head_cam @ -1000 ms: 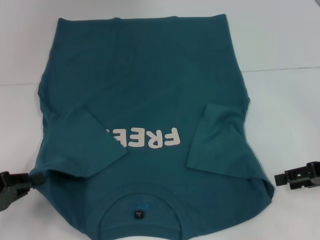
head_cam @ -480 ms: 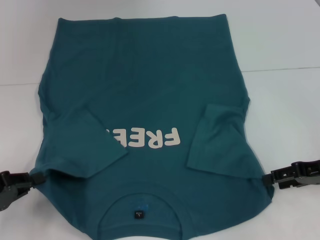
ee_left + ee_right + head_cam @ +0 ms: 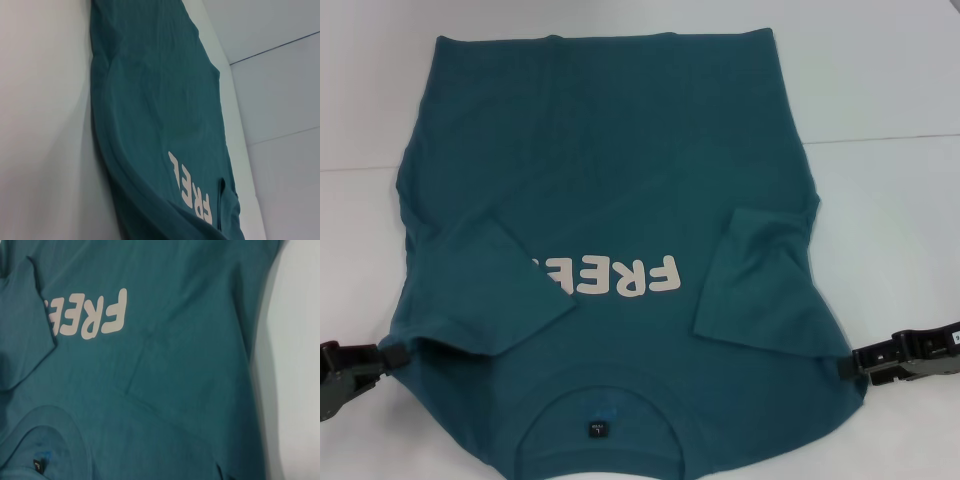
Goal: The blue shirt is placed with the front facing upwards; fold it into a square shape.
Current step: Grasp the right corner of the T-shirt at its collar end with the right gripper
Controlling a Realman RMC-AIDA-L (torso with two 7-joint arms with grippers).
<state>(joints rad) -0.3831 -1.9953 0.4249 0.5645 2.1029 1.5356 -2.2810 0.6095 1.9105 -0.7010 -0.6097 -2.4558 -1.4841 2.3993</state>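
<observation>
The blue shirt [image 3: 610, 180] lies flat on the white table, front up, collar toward me. Both short sleeves are folded inward over the chest, and the left one covers part of the cream "FREE!" print [image 3: 620, 277]. A small dark neck label [image 3: 596, 430] shows inside the collar. My left gripper [image 3: 382, 358] touches the shirt's left shoulder edge low on the table. On the other side, my right gripper [image 3: 852, 362] reaches the right shoulder edge. The left wrist view looks along the shirt [image 3: 150, 100]. The right wrist view looks down on the print and collar of the shirt [image 3: 175, 365].
The white table [image 3: 890, 220] shows bare surface on both sides of the shirt. A thin seam line [image 3: 880, 138] crosses it at the right. The collar end of the shirt runs to the near edge of the head view.
My right gripper has slid left from off the cloth until it meets the shirt's right shoulder edge. The left gripper and the shirt have stayed put.
</observation>
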